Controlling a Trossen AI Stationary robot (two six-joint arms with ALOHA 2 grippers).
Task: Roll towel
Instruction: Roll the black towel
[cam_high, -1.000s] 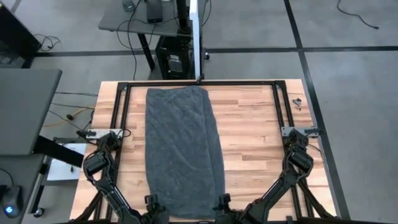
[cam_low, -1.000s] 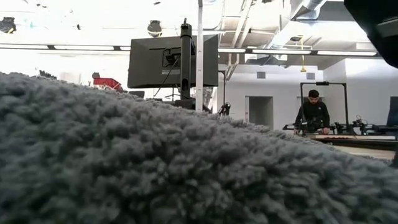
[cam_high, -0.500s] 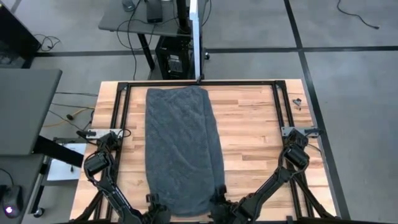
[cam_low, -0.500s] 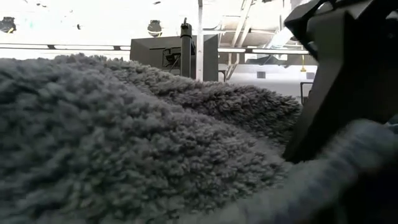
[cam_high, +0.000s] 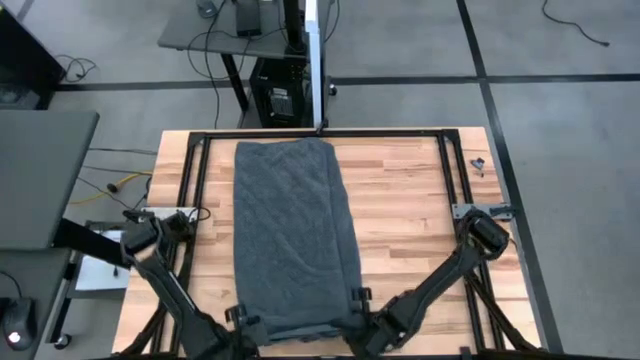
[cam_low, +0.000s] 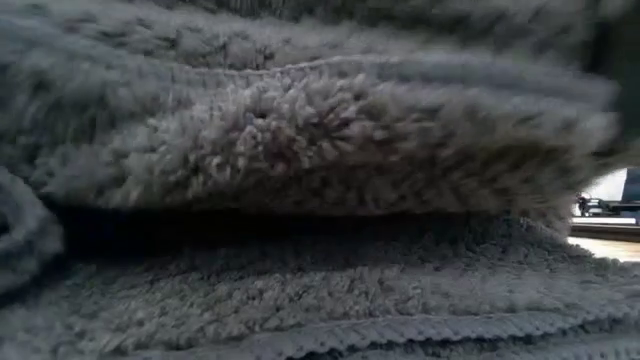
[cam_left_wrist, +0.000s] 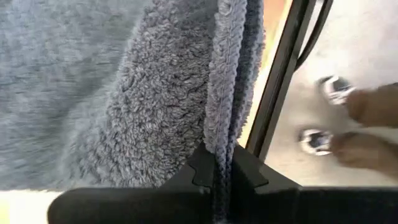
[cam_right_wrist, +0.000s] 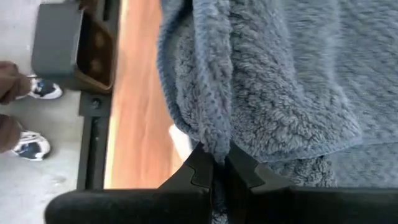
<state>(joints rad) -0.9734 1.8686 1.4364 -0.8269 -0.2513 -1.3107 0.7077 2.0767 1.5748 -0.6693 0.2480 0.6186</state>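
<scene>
The dark grey towel (cam_high: 290, 230) lies lengthwise on the wooden table, from the far edge toward the near edge. Its far part lies flat; its near end is raised off the wood. My left gripper (cam_high: 246, 322) is shut on the near left corner and my right gripper (cam_high: 358, 303) on the near right corner. In the low view the towel (cam_low: 300, 130) fills the picture, its raised near edge hanging over the layer that lies below. My left gripper pinches the towel's ribbed hem (cam_left_wrist: 221, 124) at the near left corner between its two fingers (cam_left_wrist: 245, 171). It comes slanting down from the near side. The cloth runs away from the fingers, gathered in a fold and lifted off the table. My right gripper pinches the hemmed edge (cam_right_wrist: 211, 127) at the near right corner between its two fingers (cam_right_wrist: 245, 168). It also slants down from the near side. The corner is bunched into a fold, raised above the wood, and the cloth beyond sags toward the table.
Black frame rails (cam_high: 190, 200) run along the table's left, right and far sides. Bare wood (cam_high: 410, 210) lies to the right of the towel. A small metal part (cam_high: 477, 165) sits at the far right. A person's shoes (cam_left_wrist: 323, 140) show on the floor beside the table.
Both grippers have shut on the towel's near corners, then risen and gone a little toward the far edge. The towel's near end has come up off the table and drawn back from the near edge. Its far part has stayed flat.
</scene>
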